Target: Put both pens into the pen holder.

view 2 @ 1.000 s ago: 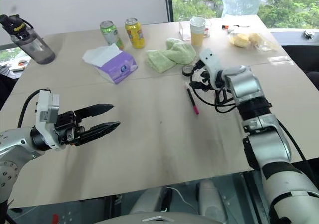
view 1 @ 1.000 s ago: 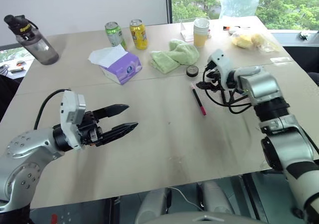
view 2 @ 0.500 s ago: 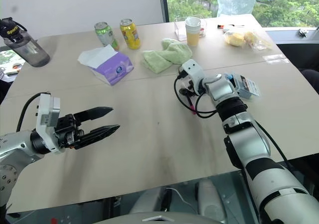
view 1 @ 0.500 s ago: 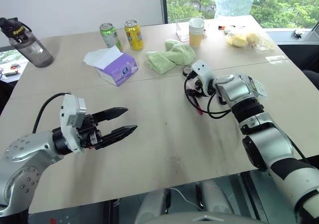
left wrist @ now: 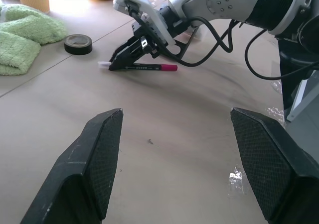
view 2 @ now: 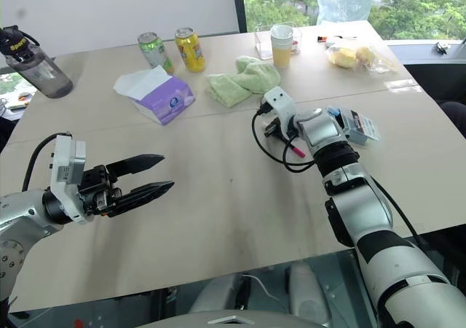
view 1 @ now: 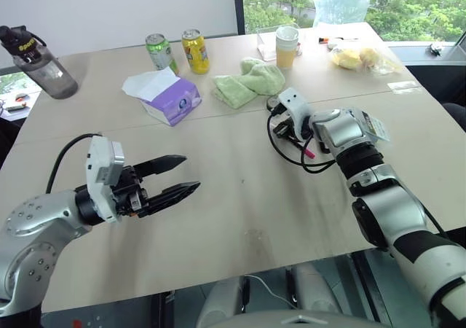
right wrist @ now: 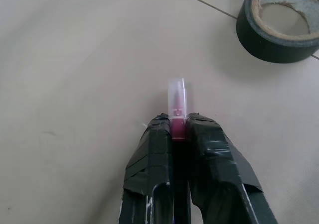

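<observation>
**Right gripper clamped on pink-ended pen, mid-table**

Wide pale beige table (view 1: 240, 197), matte, with a seam line crossing it side to side. Small scuffs and a glossy patch near the front edge. Beyond the far edge: white wall on the left, large window on the right with green trees outside.

Right gripper (left wrist: 113, 65) down at the tabletop just right of centre, fingers closed on the pen (left wrist: 149, 66). Pen black-bodied, pink at one end, clear cap at the other; lying flat on the surface, pinched near the capped end, pink tail sticking out toward the robot's right. In the right wrist view, clear cap and pink collar poking out between the two pressed-together pads (right wrist: 149, 149).

Roll of black tape (right wrist: 281, 27) flat on the table just beyond the gripper. Green cloth (view 1: 247, 84) bunched farther back. Purple tissue box (view 1: 171, 98) to the left of the cloth, white tissue sticking up. Two cans (view 1: 177, 51), one green and one yellow, standing behind the box. Dark water bottle (view 1: 40, 62) at the far left corner. Pale cup (view 1: 287, 46) near the far edge, a bag of yellow items (view 1: 360, 57) to its right.

Left gripper (view 1: 178, 176) held above the near left part of the table, fingers spread apart, nothing between them, well apart from the pen.
</observation>
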Controlling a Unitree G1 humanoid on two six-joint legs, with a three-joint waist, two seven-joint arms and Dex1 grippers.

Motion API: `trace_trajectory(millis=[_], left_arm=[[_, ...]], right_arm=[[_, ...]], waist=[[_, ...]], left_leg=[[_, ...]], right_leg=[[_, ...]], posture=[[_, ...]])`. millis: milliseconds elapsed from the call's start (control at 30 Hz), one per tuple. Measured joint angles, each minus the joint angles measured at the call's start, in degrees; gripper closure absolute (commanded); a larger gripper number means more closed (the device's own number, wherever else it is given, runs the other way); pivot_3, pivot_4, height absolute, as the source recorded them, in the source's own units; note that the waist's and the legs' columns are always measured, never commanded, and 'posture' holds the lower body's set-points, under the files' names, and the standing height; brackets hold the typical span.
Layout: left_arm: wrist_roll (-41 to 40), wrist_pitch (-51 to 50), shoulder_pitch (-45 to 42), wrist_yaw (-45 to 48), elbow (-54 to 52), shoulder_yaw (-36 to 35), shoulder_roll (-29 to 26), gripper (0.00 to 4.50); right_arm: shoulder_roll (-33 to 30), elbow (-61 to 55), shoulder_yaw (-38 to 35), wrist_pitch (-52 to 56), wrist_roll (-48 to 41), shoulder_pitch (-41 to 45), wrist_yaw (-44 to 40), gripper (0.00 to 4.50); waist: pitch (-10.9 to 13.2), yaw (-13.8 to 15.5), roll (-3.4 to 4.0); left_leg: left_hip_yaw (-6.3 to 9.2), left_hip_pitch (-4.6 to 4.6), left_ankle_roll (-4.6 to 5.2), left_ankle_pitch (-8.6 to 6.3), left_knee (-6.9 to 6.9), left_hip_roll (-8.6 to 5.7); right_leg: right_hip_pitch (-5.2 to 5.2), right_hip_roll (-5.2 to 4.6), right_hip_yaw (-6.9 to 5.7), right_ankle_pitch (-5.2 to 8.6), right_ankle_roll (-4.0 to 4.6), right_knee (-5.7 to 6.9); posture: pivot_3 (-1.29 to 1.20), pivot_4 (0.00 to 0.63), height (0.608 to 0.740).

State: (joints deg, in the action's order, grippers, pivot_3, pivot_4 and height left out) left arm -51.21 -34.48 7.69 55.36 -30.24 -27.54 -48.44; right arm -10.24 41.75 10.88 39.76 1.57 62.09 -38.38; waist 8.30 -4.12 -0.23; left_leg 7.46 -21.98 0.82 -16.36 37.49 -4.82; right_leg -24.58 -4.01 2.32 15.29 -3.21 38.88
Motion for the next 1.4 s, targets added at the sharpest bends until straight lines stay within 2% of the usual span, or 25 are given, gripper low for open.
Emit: trace_trajectory(millis=[133,267,433,533,700,867,1133,1400], left_arm=[[0.0,0.0,-0.1,0.1,0.1,0.0,0.0,0.98],[0.0,0.1,0.1,0.5,0.4,-0.1,0.0,0.98],[0.1,0.1,-0.7,0.6,0.6,0.2,0.0,0.98],[0.2,0.2,-1.5,0.7,0.7,0.7,0.0,0.98],[0.5,0.4,-2.3,0.8,0.9,1.2,0.0,0.98],[0.5,0.5,-3.2,1.2,1.2,1.8,0.0,0.98],[0.7,0.7,-4.6,1.3,2.2,3.4,0.0,0.98],[1.1,0.7,-4.3,1.3,2.2,3.4,0.0,0.98]], right_arm=[[-0.8,-4.8,-0.7,1.3,-1.7,0.5,-1.4,4.47],[-4.7,-14.9,-1.1,3.4,-5.2,1.1,-6.5,4.47],[-11.9,-31.5,-4.6,0.7,-18.1,-2.2,-24.3,4.47],[-16.2,-32.5,-5.2,-1.3,-21.9,-3.5,-31.6,4.47],[-20.6,-27.1,-9.4,-6.5,-25.3,-4.3,-38.1,4.47],[-23.3,-18.2,-10.4,-12.3,-26.1,-3.8,-43.5,4.47],[-22.5,-2.0,-10.3,-31.5,-21.0,-1.6,-44.9,4.47],[-22.6,11.1,-10.2,-40.4,-17.1,1.8,-45.5,4.47]], waist=[[0.0,0.1,0.00],[0.0,0.2,0.01],[0.0,0.3,0.00],[0.0,0.5,-0.01],[0.0,0.5,0.00],[0.0,0.5,0.00],[0.0,0.5,-0.01],[0.0,0.4,0.00]], left_leg=[[0.01,-0.01,0.00,0.00,0.00,0.00],[0.05,-0.04,0.01,-0.01,0.00,0.00],[0.08,-0.03,0.02,-0.01,-0.02,0.00],[0.07,0.00,0.02,-0.01,0.02,-0.01],[0.03,0.02,0.02,-0.01,0.00,0.01],[0.01,0.01,0.02,-0.01,0.00,0.01],[-0.02,-0.01,0.02,-0.01,0.01,0.01],[-0.01,-0.01,0.01,-0.01,0.00,0.01]], right_leg=[[0.00,0.00,0.00,0.00,0.00,-0.01],[0.00,-0.01,-0.04,0.00,0.00,-0.04],[0.03,-0.02,-0.07,0.00,-0.01,-0.07],[0.09,-0.03,-0.07,0.00,-0.01,-0.05],[0.07,-0.02,-0.02,0.00,-0.01,-0.04],[0.07,-0.02,-0.01,0.00,-0.01,-0.06],[0.05,-0.02,-0.01,0.00,-0.01,-0.05],[0.03,-0.02,-0.01,0.00,-0.01,-0.05]], posture=[[0.00,0.150,0.740],[0.00,0.150,0.740],[0.00,0.150,0.740],[0.00,0.150,0.740],[0.00,0.150,0.740],[0.00,0.150,0.740],[0.00,0.150,0.740],[0.00,0.150,0.740]])
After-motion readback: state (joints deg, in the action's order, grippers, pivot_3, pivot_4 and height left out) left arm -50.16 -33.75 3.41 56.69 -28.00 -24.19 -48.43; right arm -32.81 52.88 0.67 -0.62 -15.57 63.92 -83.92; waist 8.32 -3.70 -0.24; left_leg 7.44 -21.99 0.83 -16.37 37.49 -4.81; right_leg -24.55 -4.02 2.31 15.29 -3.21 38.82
